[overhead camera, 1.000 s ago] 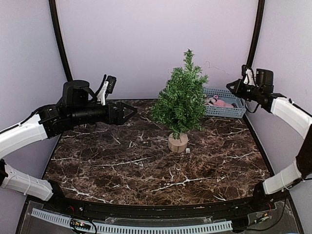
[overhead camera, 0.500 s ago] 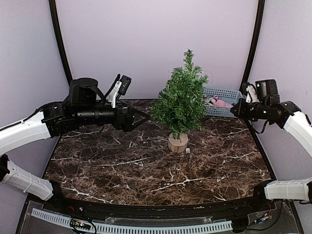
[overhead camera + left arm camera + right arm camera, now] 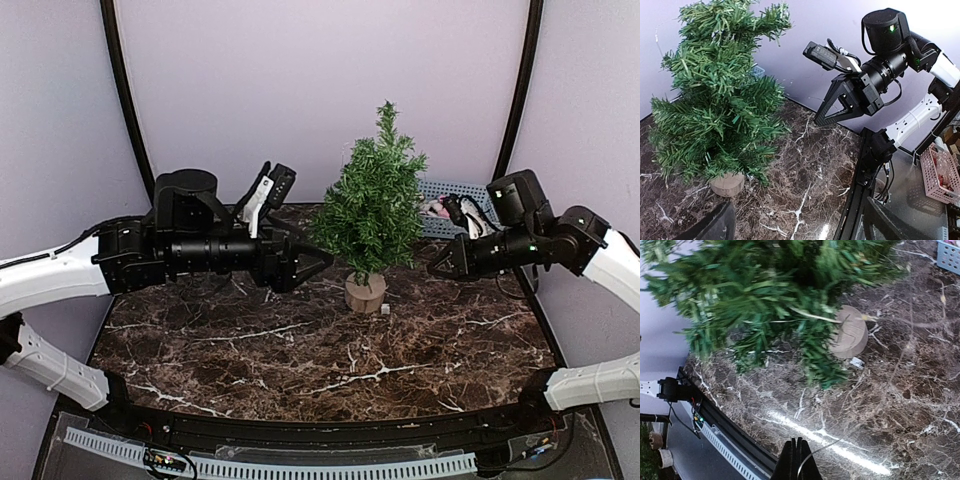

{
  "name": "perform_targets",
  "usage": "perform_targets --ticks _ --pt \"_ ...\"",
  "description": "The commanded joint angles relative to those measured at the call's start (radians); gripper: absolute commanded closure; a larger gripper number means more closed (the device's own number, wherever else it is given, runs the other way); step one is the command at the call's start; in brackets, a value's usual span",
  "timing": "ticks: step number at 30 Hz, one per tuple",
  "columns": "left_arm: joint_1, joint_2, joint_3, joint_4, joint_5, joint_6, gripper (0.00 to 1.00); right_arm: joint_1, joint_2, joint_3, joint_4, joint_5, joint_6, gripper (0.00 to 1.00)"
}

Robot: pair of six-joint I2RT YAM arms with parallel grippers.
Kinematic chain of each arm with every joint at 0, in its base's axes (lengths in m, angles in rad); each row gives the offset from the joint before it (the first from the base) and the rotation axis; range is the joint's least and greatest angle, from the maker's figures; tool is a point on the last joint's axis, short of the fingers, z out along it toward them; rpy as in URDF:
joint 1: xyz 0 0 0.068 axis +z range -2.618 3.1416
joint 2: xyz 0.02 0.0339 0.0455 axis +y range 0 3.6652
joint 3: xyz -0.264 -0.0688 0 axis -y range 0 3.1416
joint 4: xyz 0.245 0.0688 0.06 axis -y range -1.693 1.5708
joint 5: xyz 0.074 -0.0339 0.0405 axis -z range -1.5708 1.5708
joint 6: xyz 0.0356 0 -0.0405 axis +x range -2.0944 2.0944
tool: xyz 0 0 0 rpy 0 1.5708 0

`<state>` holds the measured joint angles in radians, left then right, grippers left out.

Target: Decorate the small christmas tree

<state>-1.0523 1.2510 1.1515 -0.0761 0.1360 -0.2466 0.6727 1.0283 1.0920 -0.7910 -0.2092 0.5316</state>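
Observation:
The small christmas tree (image 3: 375,200) stands upright mid-table on its round wooden base (image 3: 365,293); it fills the left of the left wrist view (image 3: 715,95) and the top of the right wrist view (image 3: 780,295). My left gripper (image 3: 320,262) hovers just left of the lower branches, open, with nothing between its fingers (image 3: 715,225). My right gripper (image 3: 440,268) hangs to the right of the tree above the table. It is shut (image 3: 800,440) on a thin wire (image 3: 821,450) that curls away from its tips; where the wire ends is not visible.
A blue basket (image 3: 470,218) holding a pink item (image 3: 450,210) sits at the back right of the marble table (image 3: 300,350). A small white tag (image 3: 385,309) lies beside the tree base. A pink basket (image 3: 940,175) stands off the table's edge.
My left arm has reached right, up to the tree's left side. My right arm has swung down and left from the basket area toward the tree, staying shut.

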Motion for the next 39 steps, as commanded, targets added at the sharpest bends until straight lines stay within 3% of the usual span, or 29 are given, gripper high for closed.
perform_targets --ticks 1,18,33,39 --pt "-0.027 0.011 0.027 0.066 -0.020 0.050 0.09 0.061 -0.011 0.097 -0.037 0.067 0.036 1.00" --pt "-0.037 0.019 0.086 0.071 -0.036 0.180 0.09 0.077 -0.096 0.258 -0.225 0.257 0.060 1.00" --pt "-0.038 0.057 0.104 0.143 0.055 0.284 0.10 0.133 -0.040 0.120 -0.014 -0.037 0.105 1.00" --pt "-0.038 0.102 0.128 0.146 0.117 0.326 0.19 0.188 0.010 0.130 0.045 -0.111 0.088 1.00"
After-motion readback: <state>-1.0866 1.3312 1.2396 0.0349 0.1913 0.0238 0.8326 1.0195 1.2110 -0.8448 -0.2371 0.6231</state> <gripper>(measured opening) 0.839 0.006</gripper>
